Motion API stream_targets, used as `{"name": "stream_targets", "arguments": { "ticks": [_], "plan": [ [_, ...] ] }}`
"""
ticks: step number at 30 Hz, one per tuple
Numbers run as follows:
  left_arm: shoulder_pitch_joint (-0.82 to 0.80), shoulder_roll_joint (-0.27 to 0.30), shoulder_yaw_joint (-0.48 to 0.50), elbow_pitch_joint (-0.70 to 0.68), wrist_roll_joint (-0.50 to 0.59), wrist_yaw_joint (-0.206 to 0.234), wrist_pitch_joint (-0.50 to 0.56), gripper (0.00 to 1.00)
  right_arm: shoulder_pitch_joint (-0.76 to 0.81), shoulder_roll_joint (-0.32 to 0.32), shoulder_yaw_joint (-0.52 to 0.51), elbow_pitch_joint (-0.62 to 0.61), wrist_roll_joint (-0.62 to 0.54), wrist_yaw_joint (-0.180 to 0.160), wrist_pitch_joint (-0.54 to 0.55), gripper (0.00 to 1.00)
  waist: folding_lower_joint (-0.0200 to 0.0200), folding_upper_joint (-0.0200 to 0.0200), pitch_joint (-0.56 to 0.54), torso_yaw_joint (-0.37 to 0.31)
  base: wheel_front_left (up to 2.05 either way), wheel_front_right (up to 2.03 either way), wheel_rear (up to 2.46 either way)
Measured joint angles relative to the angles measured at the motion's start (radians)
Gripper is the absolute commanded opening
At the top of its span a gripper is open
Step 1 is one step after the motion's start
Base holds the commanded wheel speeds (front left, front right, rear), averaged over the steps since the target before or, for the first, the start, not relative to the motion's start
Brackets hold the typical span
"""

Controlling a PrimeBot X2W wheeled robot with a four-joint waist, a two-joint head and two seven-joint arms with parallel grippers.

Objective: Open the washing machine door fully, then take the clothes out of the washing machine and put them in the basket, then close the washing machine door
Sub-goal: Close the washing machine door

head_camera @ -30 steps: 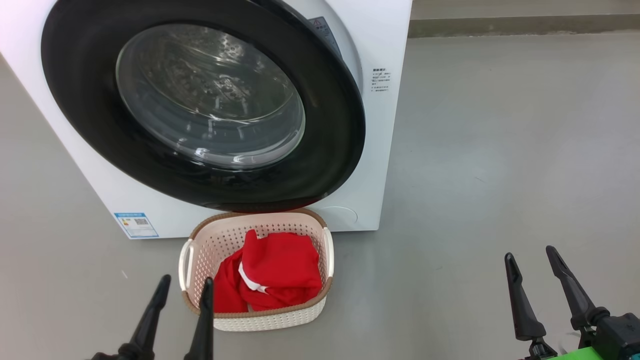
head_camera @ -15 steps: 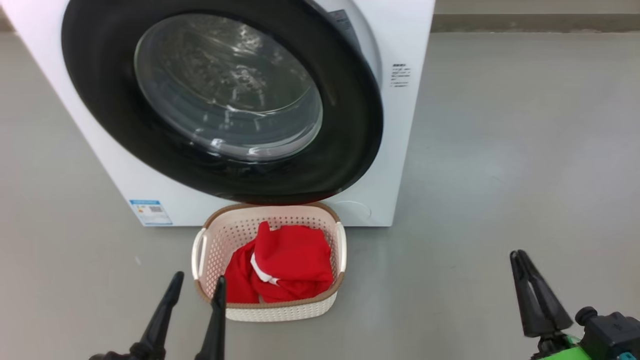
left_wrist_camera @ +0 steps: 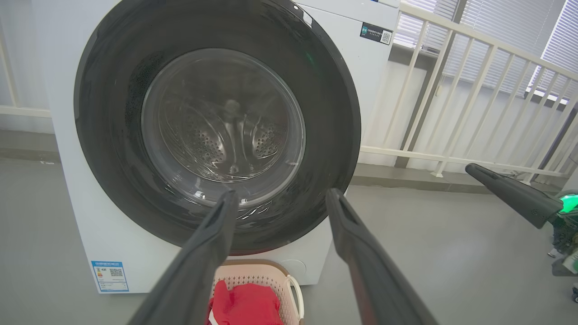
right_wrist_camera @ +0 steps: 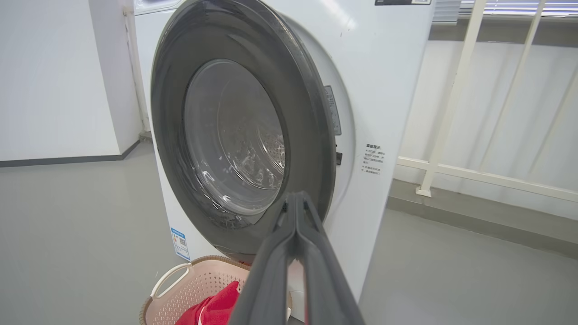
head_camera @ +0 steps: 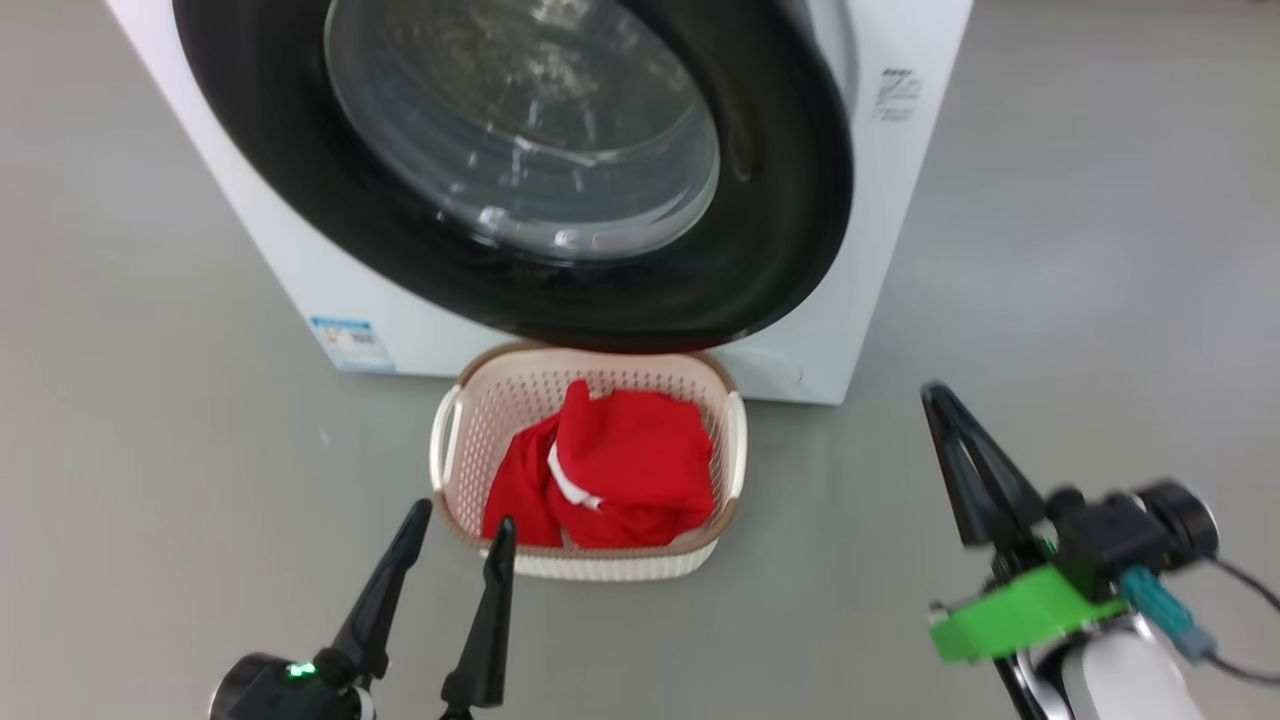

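In the head view the washing machine door (head_camera: 780, 200) fills 12 o'clock, standing ajar on the white washing machine (head_camera: 890, 250). At 6 o'clock from it, on the floor (head_camera: 1050, 250), stands the basket (head_camera: 600, 565) with the red clothes (head_camera: 630, 470) heaped inside. The left end effector (head_camera: 462, 515) hovers at 7 o'clock, fingers spread and empty. The right end effector (head_camera: 937, 395), at 4 o'clock, is pinched together on nothing. In the left wrist view the drum (left_wrist_camera: 212, 140) behind the glass looks bare, and the clothes (left_wrist_camera: 244, 302) sit in the basket at 6 o'clock. In the right wrist view the door (right_wrist_camera: 311, 135) stands out at an angle from the machine front, so it is not latched. Opening and unloading look done. Only a firm push on the door seems left.
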Motion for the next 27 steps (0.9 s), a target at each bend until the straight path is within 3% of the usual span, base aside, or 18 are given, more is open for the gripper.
{"name": "stream_targets", "arguments": {
  "ticks": [27],
  "plan": [
    [-0.118,-0.005,-0.054,-0.029,-0.029,0.010,0.000,1.00,-0.592,-0.096,0.158,0.347,0.011,0.000,-0.005,0.00,0.0001,0.0000,0.225,0.071,0.00,0.00,0.00]
  ]
}}
